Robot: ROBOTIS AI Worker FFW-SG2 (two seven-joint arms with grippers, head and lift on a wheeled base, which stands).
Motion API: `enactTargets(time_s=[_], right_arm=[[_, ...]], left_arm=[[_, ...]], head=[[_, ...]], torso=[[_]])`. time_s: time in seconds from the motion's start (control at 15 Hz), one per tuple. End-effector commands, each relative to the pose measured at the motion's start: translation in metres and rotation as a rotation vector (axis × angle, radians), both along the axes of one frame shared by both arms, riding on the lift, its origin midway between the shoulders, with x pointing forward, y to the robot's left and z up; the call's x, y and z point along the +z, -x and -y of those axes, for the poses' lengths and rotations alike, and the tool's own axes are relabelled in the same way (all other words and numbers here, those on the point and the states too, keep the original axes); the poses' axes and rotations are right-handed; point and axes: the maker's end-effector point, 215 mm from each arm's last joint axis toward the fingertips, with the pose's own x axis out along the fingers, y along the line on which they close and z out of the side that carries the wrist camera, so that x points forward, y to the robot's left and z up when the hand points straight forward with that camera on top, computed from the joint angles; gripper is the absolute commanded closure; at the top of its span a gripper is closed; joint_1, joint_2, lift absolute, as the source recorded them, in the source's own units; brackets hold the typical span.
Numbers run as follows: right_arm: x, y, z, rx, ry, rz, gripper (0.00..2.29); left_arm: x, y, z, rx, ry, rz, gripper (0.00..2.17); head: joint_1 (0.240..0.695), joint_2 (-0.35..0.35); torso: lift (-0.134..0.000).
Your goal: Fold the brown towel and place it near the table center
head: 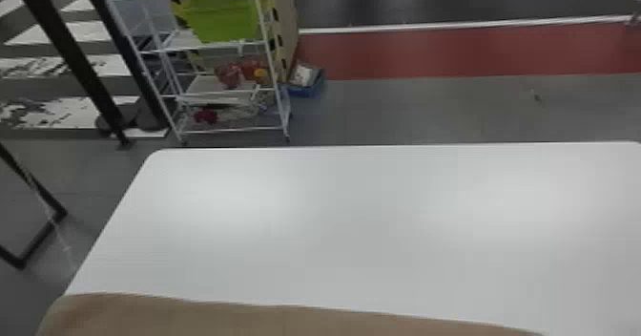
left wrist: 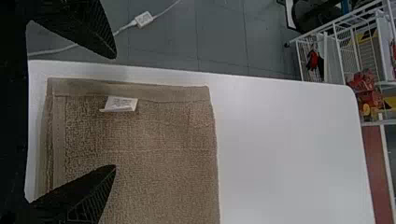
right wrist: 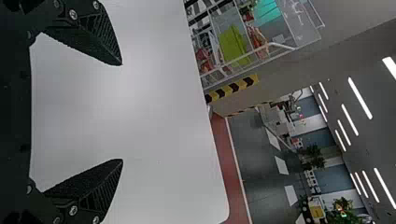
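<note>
Brown cloth and white tabletop: one towel [head: 267,318], flat on one table [head: 334,230], lies along the near edge in the head view. Two grippers are seen, each with two black fingers. The left gripper [left wrist: 116,111] has its jaws spread wide and released, with nothing grasped. In its wrist view, one finger [left wrist: 86,30] shows against the floor past the table's edge, and the other finger [left wrist: 88,198] shows over the towel; whether that finger touches the cloth cannot be told. The towel's one white tag [left wrist: 120,104] appears between these fingertips. One white cable [left wrist: 123,29] with one small adapter [left wrist: 143,19] lies on the floor, beyond the table edge from the jaws. The right gripper [right wrist: 122,112] likewise has its jaws parted widely, grasping nothing, with tabletop visible between its two fingertips. Farther from both pairs of jaws, past the far side of the table, stands one white cart [head: 229,130] bearing one green bin [head: 222,17], with one blue box [head: 305,90] on the floor beside it.
</note>
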Motion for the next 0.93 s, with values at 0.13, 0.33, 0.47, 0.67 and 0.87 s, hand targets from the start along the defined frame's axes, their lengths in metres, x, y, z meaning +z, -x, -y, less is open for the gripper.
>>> enactTargets(time_s=[0.13, 0.33, 0.47, 0.67, 0.87], right_arm=[[0.000, 0.000, 0.001, -0.001, 0.000, -0.001, 0.16], [-0.001, 0.000, 0.000, 0.000, -0.002, -0.002, 0.16], [-0.002, 0.001, 0.001, -0.003, 0.000, -0.001, 0.16], [-0.002, 0.000, 0.002, -0.002, 0.005, 0.003, 0.16], [-0.001, -0.001, 0.001, 0.001, 0.005, 0.005, 0.16]], left_arm=[[-0.008, 0.002, -0.001, -0.023, -0.070, -0.044, 0.04], [0.002, -0.012, 0.004, -0.004, 0.063, 0.022, 0.10], [0.001, -0.013, 0.009, -0.002, 0.099, 0.029, 0.13], [-0.003, -0.013, 0.017, -0.009, 0.107, 0.022, 0.13], [-0.001, -0.016, 0.010, 0.001, 0.089, 0.024, 0.14]], head=[[0.695, 0.172], [0.695, 0.164], [0.695, 0.144], [0.695, 0.135], [0.695, 0.123]], torso=[[-0.122], [-0.122], [-0.122], [-0.122], [-0.122]])
